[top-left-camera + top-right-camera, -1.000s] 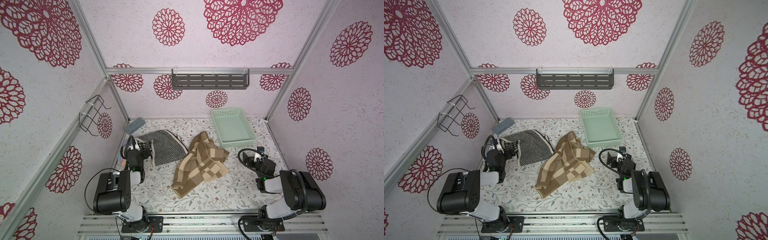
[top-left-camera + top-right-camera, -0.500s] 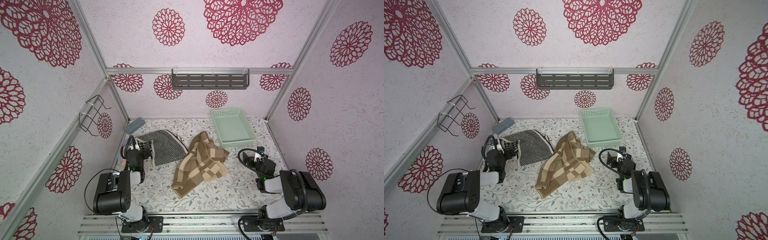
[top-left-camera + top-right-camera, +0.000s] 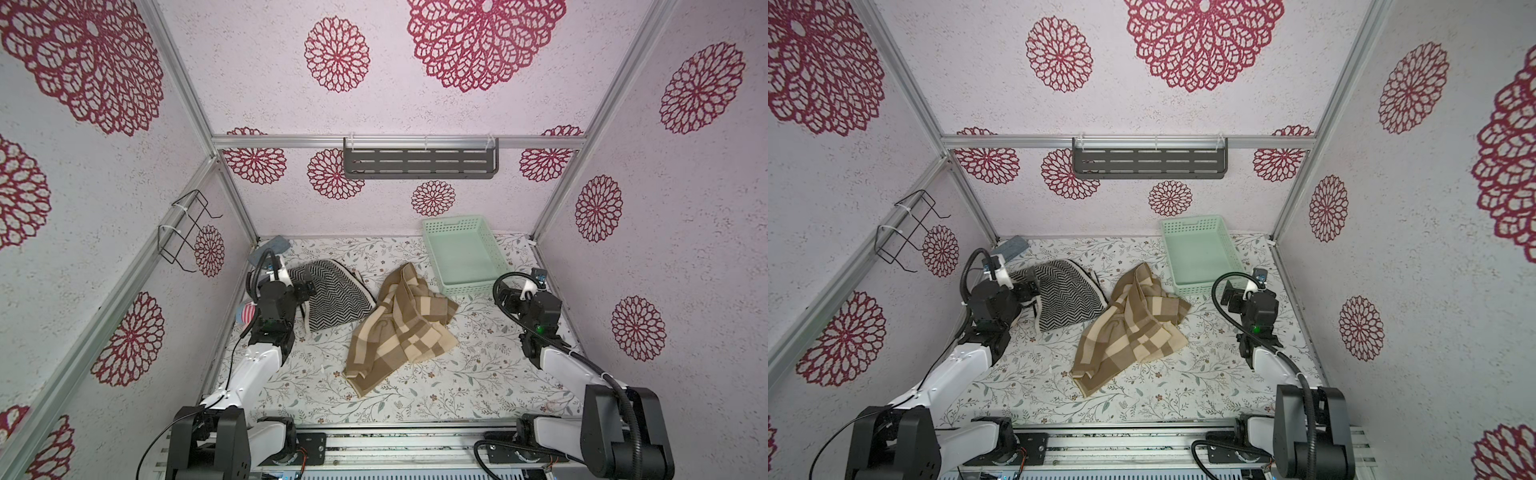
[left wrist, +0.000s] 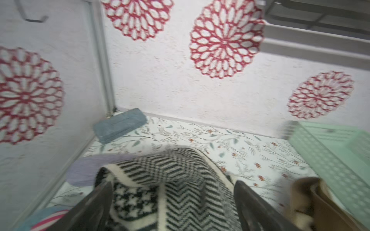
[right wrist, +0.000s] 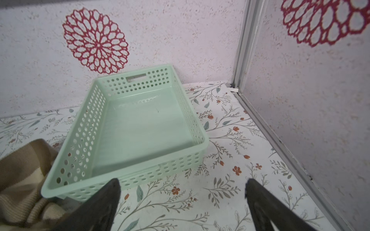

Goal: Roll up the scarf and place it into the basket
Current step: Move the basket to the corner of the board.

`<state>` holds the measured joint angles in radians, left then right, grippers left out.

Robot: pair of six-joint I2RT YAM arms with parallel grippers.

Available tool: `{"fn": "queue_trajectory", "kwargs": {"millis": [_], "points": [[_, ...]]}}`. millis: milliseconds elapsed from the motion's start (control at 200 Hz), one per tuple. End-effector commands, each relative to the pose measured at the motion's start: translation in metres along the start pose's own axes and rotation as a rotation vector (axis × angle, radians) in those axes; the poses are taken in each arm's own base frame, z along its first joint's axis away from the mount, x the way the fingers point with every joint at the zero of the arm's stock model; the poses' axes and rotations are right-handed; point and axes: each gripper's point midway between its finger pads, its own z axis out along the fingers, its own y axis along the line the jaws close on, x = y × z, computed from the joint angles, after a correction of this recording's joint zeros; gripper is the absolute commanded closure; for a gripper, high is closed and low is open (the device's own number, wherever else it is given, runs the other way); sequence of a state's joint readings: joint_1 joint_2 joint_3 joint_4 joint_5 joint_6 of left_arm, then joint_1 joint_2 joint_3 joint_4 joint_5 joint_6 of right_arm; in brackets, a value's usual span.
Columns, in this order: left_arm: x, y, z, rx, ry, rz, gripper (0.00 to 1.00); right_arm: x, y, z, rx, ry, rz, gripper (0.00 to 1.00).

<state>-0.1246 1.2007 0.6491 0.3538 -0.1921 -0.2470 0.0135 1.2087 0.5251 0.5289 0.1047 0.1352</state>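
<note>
Reaching out from the near rail, both arms are held well above the floral tabletop (image 3: 415, 395). The right gripper (image 5: 182, 183) sits just in front of the near wall of the basket (image 5: 140, 176). Its jaws are spread wide, with only air between them.

Well to the left of the basket, the left gripper (image 4: 173, 186) is just as wide apart. Its fingers (image 4: 100, 200) are well above a black-and-white herringbone scarf (image 4: 180, 180). They do not touch the cloth.

Between that scarf and the basket lies a tan checked scarf (image 3: 399, 328), crumpled and unrolled. Its far folds end just beside the basket's near left corner, and its long tail runs back towards the rail. Both scarves lie on the table, outside the basket.

The basket (image 3: 469, 286) stands flat, with its far end close to the back wall. Far to its left, a grey-blue block (image 3: 270, 247) lies in the back corner. Above the basket, a dark slotted shelf (image 3: 419, 160) hangs on the back wall.
</note>
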Motion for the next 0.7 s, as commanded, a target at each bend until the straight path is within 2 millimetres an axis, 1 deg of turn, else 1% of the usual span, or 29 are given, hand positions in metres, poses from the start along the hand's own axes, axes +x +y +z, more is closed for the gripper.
{"fn": "queue_trajectory", "kwargs": {"millis": [0, 45, 75, 150, 235, 300, 370, 425, 505, 570, 610, 696], "points": [[0.025, -0.042, 0.002, 0.059, 0.128, -0.056, 0.03, 0.007, 0.016, -0.008, 0.042, 0.113, 0.033, 0.01], [0.029, -0.072, 0.005, 0.155, 0.150, -0.067, 0.03, 0.004, 0.033, -0.009, 0.014, 0.136, 0.019, 0.01], [0.034, -0.087, 0.007, 0.186, 0.177, -0.079, 0.03, 0.001, 0.046, -0.009, -0.005, 0.149, 0.013, 0.01], [0.045, -0.120, 0.013, 0.239, 0.226, -0.100, 0.03, 0.001, 0.072, -0.004, -0.046, 0.205, 0.002, 0.01], [0.066, -0.155, 0.016, 0.299, 0.298, -0.083, 0.02, 0.006, 0.103, 0.006, -0.079, 0.280, -0.042, 0.01], [0.085, -0.172, 0.017, 0.322, 0.359, -0.043, 0.03, 0.012, 0.123, 0.018, -0.065, 0.335, -0.103, 0.01], [0.104, -0.182, 0.017, 0.331, 0.417, 0.001, 0.03, 0.020, 0.138, 0.034, -0.042, 0.394, -0.169, 0.01], [0.114, -0.183, 0.014, 0.321, 0.441, 0.036, 0.03, 0.024, 0.147, 0.049, -0.033, 0.430, -0.193, 0.03], [0.122, -0.180, 0.009, 0.315, 0.473, 0.071, 0.03, 0.033, 0.158, 0.068, -0.037, 0.484, -0.224, 0.06], [0.129, -0.176, 0.003, 0.311, 0.512, 0.075, 0.03, 0.041, 0.168, 0.082, -0.044, 0.509, -0.245, 0.07], [0.135, -0.174, -0.004, 0.311, 0.551, 0.070, 0.03, 0.044, 0.174, 0.090, -0.049, 0.517, -0.256, 0.07], [0.152, -0.169, -0.019, 0.313, 0.618, 0.027, 0.03, 0.054, 0.181, 0.106, -0.045, 0.551, -0.271, 0.07]]}}
